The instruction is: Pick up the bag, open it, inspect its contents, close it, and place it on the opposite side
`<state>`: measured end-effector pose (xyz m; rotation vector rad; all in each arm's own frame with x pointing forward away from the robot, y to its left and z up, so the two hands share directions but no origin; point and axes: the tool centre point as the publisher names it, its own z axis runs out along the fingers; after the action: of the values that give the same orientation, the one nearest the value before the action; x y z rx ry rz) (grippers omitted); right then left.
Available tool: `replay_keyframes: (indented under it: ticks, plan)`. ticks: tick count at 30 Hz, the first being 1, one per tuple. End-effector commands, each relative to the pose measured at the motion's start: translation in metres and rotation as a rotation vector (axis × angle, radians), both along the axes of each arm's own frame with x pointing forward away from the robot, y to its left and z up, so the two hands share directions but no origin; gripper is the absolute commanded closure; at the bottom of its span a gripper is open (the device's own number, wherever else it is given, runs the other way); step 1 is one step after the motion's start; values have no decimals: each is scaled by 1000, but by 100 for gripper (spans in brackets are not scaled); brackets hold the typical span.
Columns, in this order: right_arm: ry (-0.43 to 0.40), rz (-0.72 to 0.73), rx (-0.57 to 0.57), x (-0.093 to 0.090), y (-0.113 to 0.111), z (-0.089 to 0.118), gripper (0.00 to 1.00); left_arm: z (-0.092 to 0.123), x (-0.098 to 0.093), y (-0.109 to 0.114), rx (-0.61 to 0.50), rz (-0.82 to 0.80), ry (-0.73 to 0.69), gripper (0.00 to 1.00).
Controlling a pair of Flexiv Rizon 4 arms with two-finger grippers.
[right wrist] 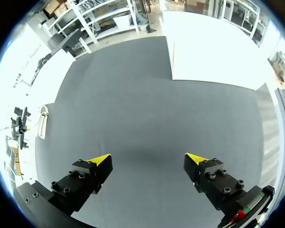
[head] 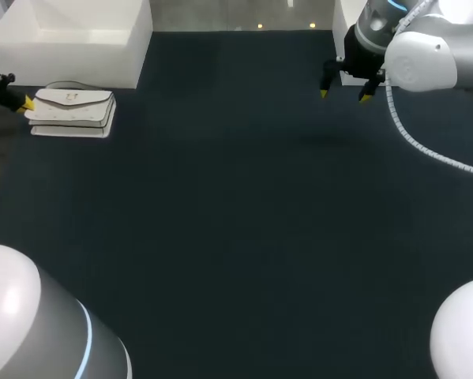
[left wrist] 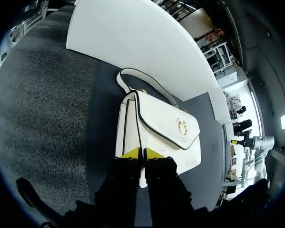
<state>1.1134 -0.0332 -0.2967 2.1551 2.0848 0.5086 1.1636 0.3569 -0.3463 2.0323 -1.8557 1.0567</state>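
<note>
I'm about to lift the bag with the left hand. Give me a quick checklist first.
1. Left hand at the bag's near end: ok.
2. Left hand's hold on the bag: ok.
3. Bag closed and lying flat: ok.
4. Right hand open and empty: ok.
5. Right hand well away from the bag: ok.
6. Room behind the bag: not ok, white box stands close behind the strap.

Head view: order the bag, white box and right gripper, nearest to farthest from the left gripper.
From the left gripper:
1. bag, held at its tips.
2. white box, just behind the bag.
3. right gripper, far over at the right.
</note>
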Motion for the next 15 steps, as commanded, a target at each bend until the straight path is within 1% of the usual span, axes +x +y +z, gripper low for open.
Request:
replay_keyframes:
  ticks: [1,9,15]
  plan:
    - [1,-2,-5,-1,1,1,0,-6,14,10,-181,-147,76,100]
    - [1,-2,-5,-1,1,1,0,-3,25,10,-188,-153,76,100]
    - [1,-2,-5,-1,1,1,0,-6,27,6,-190,-165,81,100]
